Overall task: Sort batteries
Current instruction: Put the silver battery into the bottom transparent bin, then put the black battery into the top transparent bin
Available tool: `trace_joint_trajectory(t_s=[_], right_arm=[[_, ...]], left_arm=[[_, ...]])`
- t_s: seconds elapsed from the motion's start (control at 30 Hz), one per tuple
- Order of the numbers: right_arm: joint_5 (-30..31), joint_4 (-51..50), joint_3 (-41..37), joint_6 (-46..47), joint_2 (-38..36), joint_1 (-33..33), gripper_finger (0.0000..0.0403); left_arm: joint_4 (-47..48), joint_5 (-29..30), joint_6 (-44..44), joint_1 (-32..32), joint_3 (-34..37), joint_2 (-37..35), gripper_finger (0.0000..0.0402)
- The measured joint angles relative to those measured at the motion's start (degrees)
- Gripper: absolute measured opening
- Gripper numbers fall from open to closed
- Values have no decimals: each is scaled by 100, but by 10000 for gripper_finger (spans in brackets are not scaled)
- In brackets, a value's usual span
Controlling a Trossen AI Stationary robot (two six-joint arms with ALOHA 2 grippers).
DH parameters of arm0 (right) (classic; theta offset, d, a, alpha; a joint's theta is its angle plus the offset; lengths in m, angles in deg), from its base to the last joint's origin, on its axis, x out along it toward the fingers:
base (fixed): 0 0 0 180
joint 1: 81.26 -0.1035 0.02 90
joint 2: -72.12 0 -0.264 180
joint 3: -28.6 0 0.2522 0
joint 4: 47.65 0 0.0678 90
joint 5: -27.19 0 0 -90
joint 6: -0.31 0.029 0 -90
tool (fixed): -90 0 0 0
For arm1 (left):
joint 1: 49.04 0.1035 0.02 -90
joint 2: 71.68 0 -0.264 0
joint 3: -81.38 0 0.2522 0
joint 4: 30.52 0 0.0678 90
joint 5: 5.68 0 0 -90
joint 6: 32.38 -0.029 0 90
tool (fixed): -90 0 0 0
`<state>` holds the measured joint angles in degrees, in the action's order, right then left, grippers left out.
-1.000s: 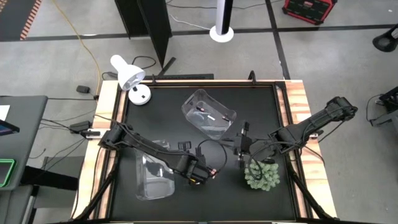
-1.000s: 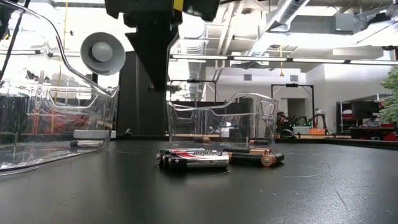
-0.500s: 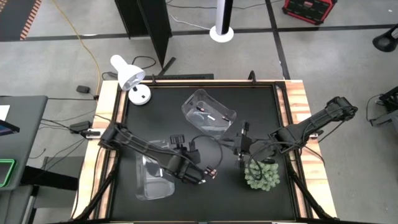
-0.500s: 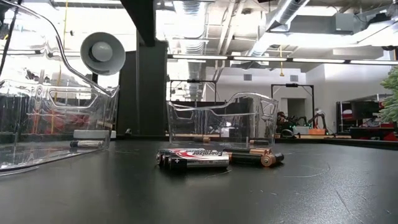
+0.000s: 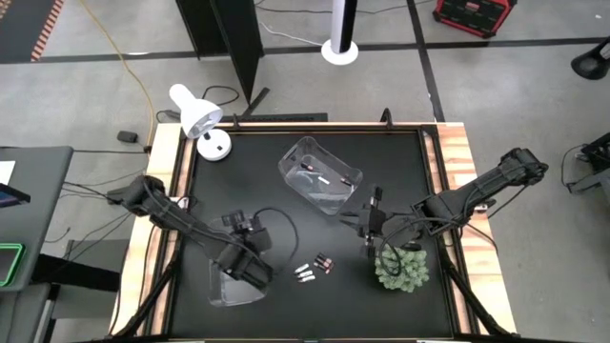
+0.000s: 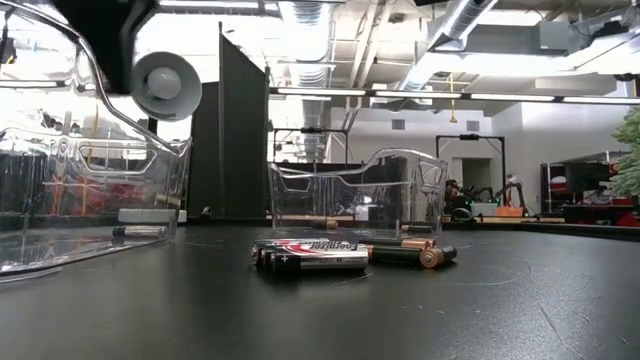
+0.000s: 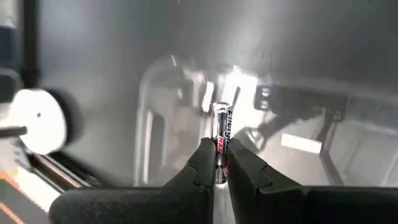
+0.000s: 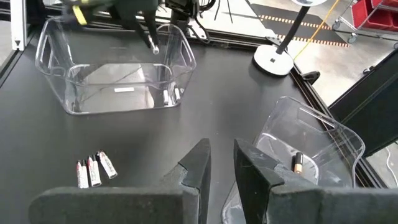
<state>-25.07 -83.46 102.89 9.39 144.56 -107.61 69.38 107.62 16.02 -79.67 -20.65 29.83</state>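
My left gripper [image 5: 252, 268] hangs over the near-left clear bin [image 5: 229, 279], shut on a silvery battery with a red label [image 7: 222, 127]. The right wrist view shows that gripper [image 8: 151, 38] above the bin [image 8: 115, 78]. Loose batteries [image 5: 313, 270] lie flat on the black table between the two arms; in the low view they are silvery ones [image 6: 310, 256] and copper-ended ones [image 6: 415, 254]. The far bin [image 5: 320, 175] holds a few batteries. My right gripper [image 8: 221, 163] waits open near the plant, above the table. My left gripper pinches the battery's lower end [image 7: 220, 155] between its two fingertips [image 7: 205, 163]. The battery stands out past the fingertips, in line with the fingers, and is lifted clear of the table and the bin.
A white desk lamp [image 5: 197, 116] stands at the table's far left corner. A green plant [image 5: 401, 269] sits beside my right gripper, near the table's right side. Bare black table [image 5: 400, 162] lies between the bins and toward the far right.
My left gripper has moved from the loose batteries toward the table's left, carrying one battery, and now stands over the near-left bin. In the low view it has gone out of the middle of the picture. The remaining batteries have stayed put.
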Motion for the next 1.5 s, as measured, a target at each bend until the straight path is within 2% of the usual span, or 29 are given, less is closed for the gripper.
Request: trace_joint_trajectory(t_s=[0.13,0.3,0.53,0.77,0.87,0.97,1.17,1.27,1.37,1.5], right_arm=[[0,18,-2,2,0,28,88],[0,36,-2,13,100,113,88],[-4,195,-2,-56,437,394,88],[-42,184,-4,-57,563,666,88],[-42,202,-7,-57,568,672,88],[-46,189,-7,-128,573,661,88],[-55,190,-7,-379,570,537,88],[-404,203,-7,-494,562,490,90],[-785,195,-7,-500,562,494,108],[-1125,148,-7,-462,565,489,159]], left_arm=[[-739,-395,-169,-11,1023,-246,12],[-2268,-707,-876,111,2132,-401,13],[-3544,-982,-1365,438,2895,-404,14],[-3634,-960,-1585,631,2966,-404,15],[-3650,-770,-1628,661,2966,-404,24],[-3693,-640,-1636,689,2966,-404,52],[-3509,-633,-1659,690,2849,-404,137],[-3161,-623,-1711,659,2561,-404,167],[-2834,-486,-1690,608,2221,-425,178],[-2738,-12,-1694,419,1893,-618,179]])
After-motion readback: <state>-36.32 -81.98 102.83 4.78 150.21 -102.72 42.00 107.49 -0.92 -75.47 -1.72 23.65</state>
